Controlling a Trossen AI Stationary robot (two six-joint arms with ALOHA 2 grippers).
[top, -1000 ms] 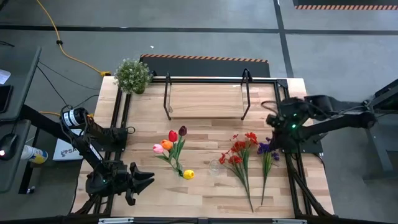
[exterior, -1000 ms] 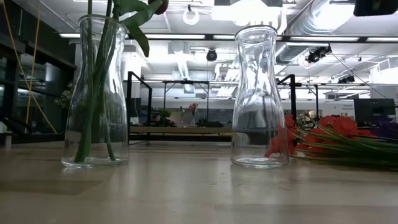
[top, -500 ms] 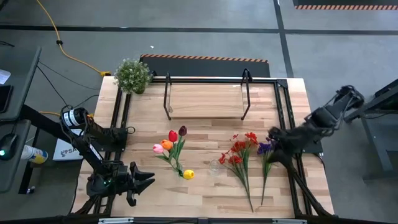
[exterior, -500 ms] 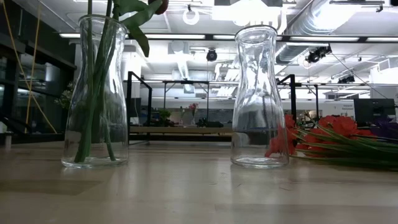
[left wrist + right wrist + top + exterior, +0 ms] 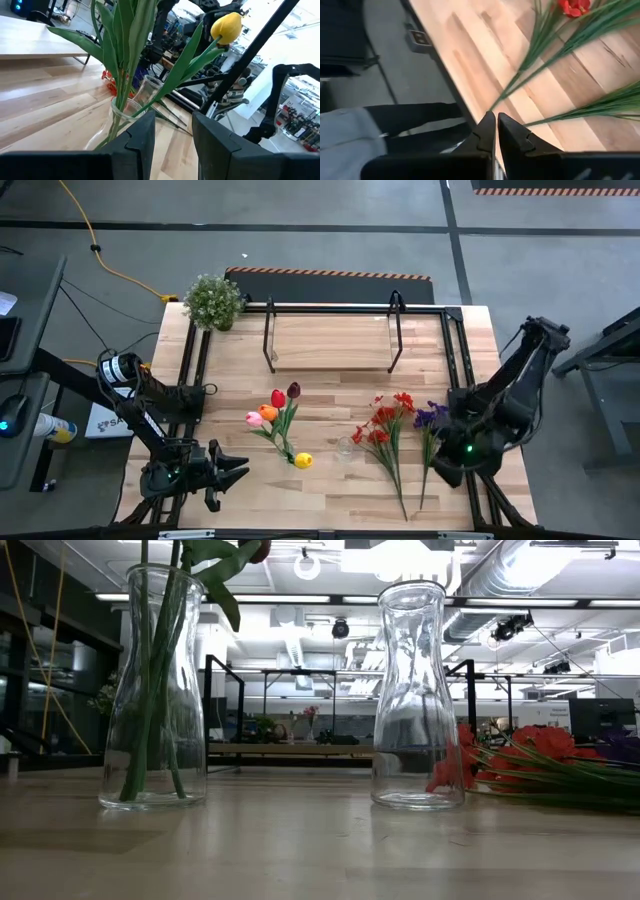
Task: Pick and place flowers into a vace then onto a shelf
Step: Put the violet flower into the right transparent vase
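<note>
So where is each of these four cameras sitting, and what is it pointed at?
High view: above the table, looking straight down; shows both arms, the shelf and the flowers.
Low view: at tabletop height, looking level past two glass vases; no arm shows.
Left wrist view: on the left arm, looking past the open left gripper at a vase of tulips.
Right wrist view: on the right arm, over the shut right gripper, at stems on the table's edge.
Shared: the high and low views both show the red flowers.

The right arm is swinging down the right side of the high view, from mid-right toward lower right. Its end effector (image 5: 447, 470) now sits by the table's (image 5: 330, 490) right edge, beside the purple spray's (image 5: 430, 430) stem, fingers pressed together.
</note>
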